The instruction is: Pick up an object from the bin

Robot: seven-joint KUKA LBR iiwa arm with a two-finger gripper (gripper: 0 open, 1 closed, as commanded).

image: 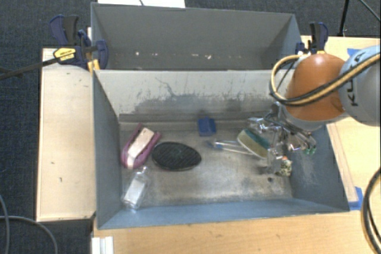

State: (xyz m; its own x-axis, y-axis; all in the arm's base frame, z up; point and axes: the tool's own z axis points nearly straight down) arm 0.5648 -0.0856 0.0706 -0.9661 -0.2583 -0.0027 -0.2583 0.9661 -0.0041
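My gripper (276, 151) is low in the right part of the bin, under the orange wrist cover. Right beside it on its left lies a white and teal brush-like thing (252, 141), whose clear handle points left across the floor. The gripper touches or overlaps its right end, and I cannot see whether it holds it. A small blue block (206, 125) sits further left, against the back wall.
In the bin's left half lie a black oval pad (175, 156), a pink and purple object (140, 147) and a clear plastic item (135, 188) near the front left corner. The right wall stands close behind the gripper.
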